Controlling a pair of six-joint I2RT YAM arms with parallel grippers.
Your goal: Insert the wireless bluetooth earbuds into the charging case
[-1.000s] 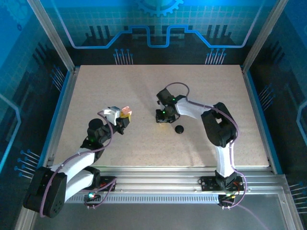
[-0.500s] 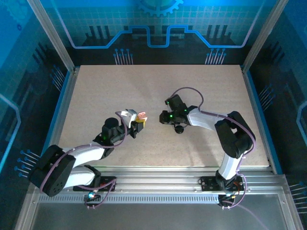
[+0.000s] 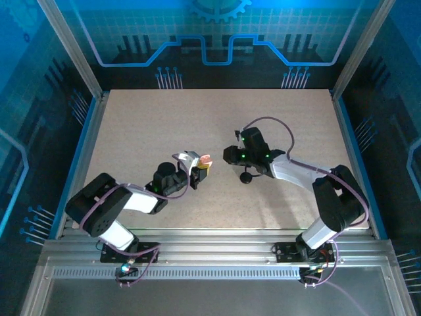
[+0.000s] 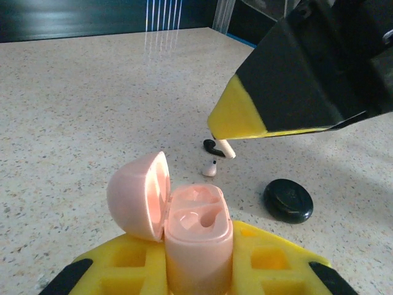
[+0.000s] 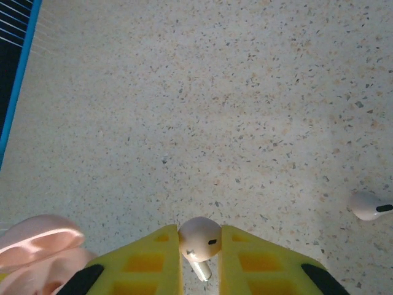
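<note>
The pink charging case stands upright with its lid hinged open to the left, and my left gripper is shut on its body. Its two wells look empty. In the top view the charging case is just left of my right gripper. My right gripper is shut on a pale pinkish earbud, stem pointing down, held above the table. A second pale earbud lies loose on the table beyond the case, also seen as the earbud in the right wrist view.
A black round pebble-like case lies on the table just right of the grippers; the same black case sits near the pink one. A small dark curved piece lies under the right finger. The speckled tabletop stretches out on all sides.
My left gripper has carried the open pink case rightwards, close to the right gripper. The right arm's elbow has swung right while its gripper stayed near the centre with the earbud.
</note>
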